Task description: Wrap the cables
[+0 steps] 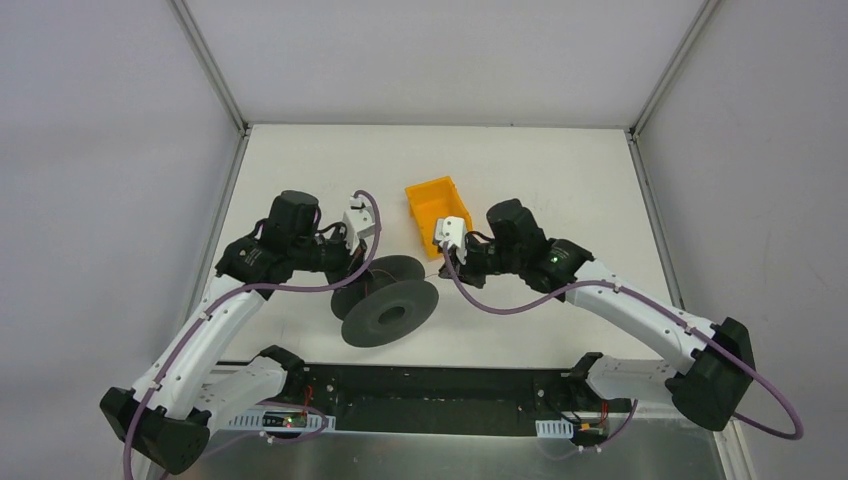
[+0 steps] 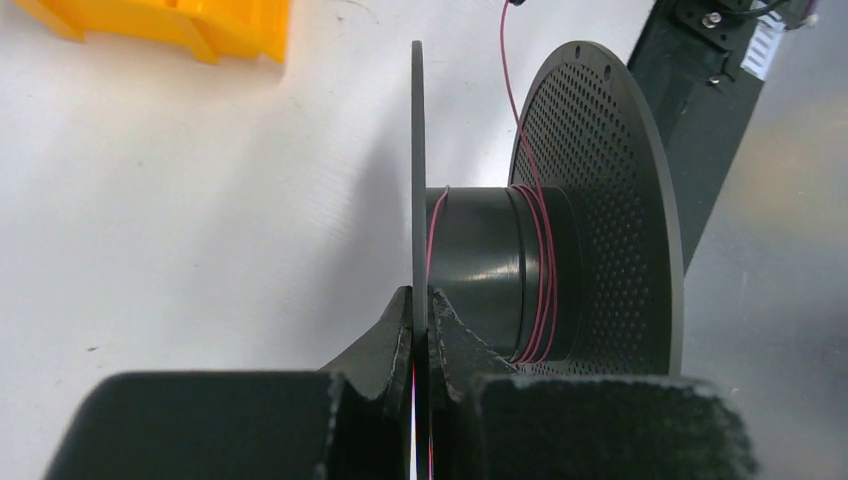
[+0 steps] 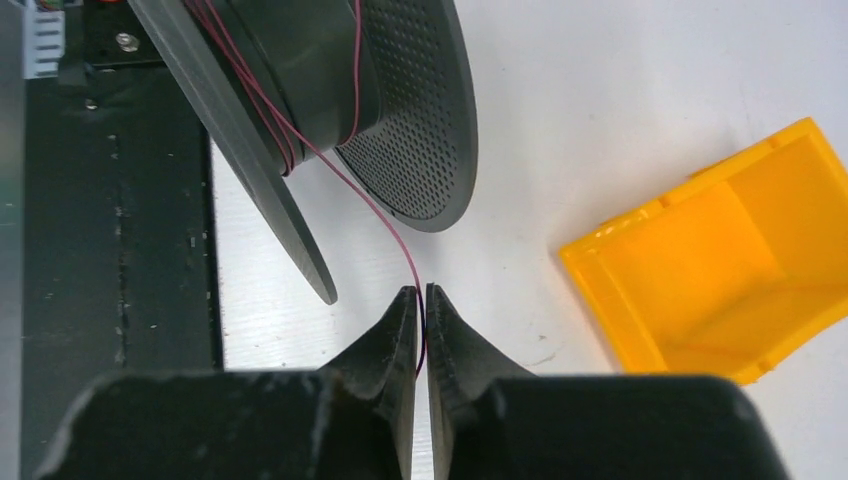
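Note:
A black spool (image 1: 390,310) with perforated flanges stands on edge on the white table. My left gripper (image 2: 421,293) is shut on the spool's thin flange (image 2: 418,150), low near the hub (image 2: 480,260). A few turns of the thin red cable (image 2: 545,270) lie round the hub by the far flange, with one turn next to the pinched flange. From the spool the cable (image 3: 380,215) runs out to my right gripper (image 3: 421,292) and ends between its fingers. The jaws stand a slit apart, wider than the cable. In the top view the right gripper (image 1: 447,265) sits just right of the spool.
A yellow bin (image 1: 432,200) stands behind the spool, close to my right gripper; it also shows in the right wrist view as the yellow bin (image 3: 730,270). The black base plate (image 1: 440,390) runs along the table's near edge, right beside the spool.

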